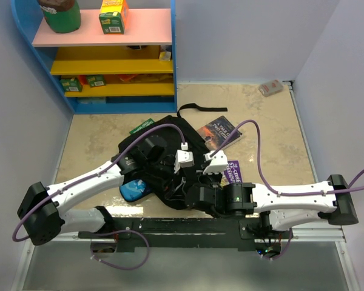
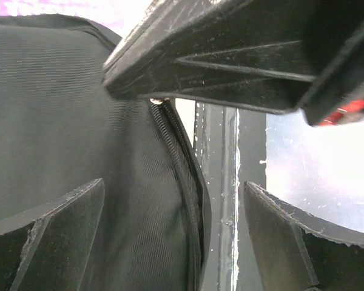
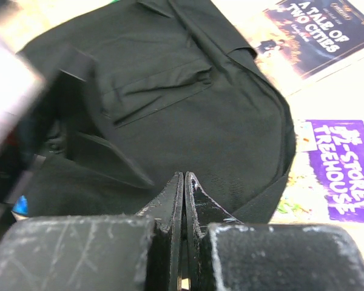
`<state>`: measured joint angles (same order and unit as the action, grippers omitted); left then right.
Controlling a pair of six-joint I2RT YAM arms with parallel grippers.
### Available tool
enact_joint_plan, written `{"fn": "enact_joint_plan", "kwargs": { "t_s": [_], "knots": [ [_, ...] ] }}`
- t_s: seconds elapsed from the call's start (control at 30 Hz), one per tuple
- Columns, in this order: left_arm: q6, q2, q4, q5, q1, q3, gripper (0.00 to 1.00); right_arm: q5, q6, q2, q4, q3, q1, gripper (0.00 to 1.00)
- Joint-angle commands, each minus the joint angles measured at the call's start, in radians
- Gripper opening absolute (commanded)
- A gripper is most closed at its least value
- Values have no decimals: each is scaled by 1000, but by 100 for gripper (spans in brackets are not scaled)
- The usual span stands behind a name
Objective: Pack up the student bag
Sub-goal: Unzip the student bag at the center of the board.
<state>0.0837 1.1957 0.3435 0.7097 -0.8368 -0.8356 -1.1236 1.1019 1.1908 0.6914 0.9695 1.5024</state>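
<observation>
The student bag [image 1: 161, 142] is a black fabric backpack lying flat at the table's middle, also seen as the bag [image 3: 188, 103] in the right wrist view. My left gripper [image 1: 170, 179] hovers over its near edge. It is open, and the left gripper [image 2: 173, 242] straddles the bag's fabric and zip [image 2: 182, 182]. My right gripper [image 1: 197, 185] meets it from the right. The right gripper [image 3: 184, 182] is shut, tips well above the table at the bag's zip edge; I cannot tell whether it pinches anything. In the left wrist view a silver zip end [image 2: 158, 100] sits just under the right gripper's finger [image 2: 230, 54].
Two books lie right of the bag: "A Tale of Two Cities" [image 1: 220, 132] and a purple Treehouse book [image 1: 232, 171]. A green book [image 1: 142, 126] pokes out behind the bag. A blue pencil case [image 1: 133, 189] lies at its near left. A blue shelf [image 1: 109, 54] stands back left.
</observation>
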Motion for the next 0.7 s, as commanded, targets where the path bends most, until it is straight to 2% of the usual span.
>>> {"fn": "enact_joint_plan", "kwargs": {
  "t_s": [0.0, 0.1, 0.13, 0.2, 0.23, 0.3, 0.33, 0.43, 0.53, 0.57, 0.67],
  "knots": [
    [31, 33, -47, -1, -18, -30, 100, -5, -46, 3, -104, 58, -5, 0],
    [30, 54, -63, -4, -18, -40, 97, -1, -65, 6, -131, 64, -5, 0],
    [42, 56, -63, -6, -19, -48, 87, -1, -68, 9, -139, 61, -4, 0],
    [57, 65, -48, -1, -19, -59, 74, -5, -65, 9, -138, 58, -4, 0],
    [74, 65, -40, 2, -18, -66, 60, -7, -60, 7, -133, 52, -5, 0],
    [93, 55, -15, -4, -19, -72, 40, -16, -40, 4, -113, 43, -8, 0],
    [118, 47, -6, -13, -18, -74, 20, -16, -33, 6, -106, 32, -13, 0],
    [213, 21, 67, -1, -19, -83, 1, -25, 12, 3, -75, -15, -51, 0],
    [416, 13, 237, -1, -19, -150, 0, -13, -26, -19, -147, -76, -122, 0],
    [456, 16, 314, -6, -19, -161, 0, -8, -80, -25, -177, -90, -164, 0],
    [501, 21, 385, -10, -24, -183, 0, 27, -141, -30, -245, -117, -247, 0]
  ]
}}
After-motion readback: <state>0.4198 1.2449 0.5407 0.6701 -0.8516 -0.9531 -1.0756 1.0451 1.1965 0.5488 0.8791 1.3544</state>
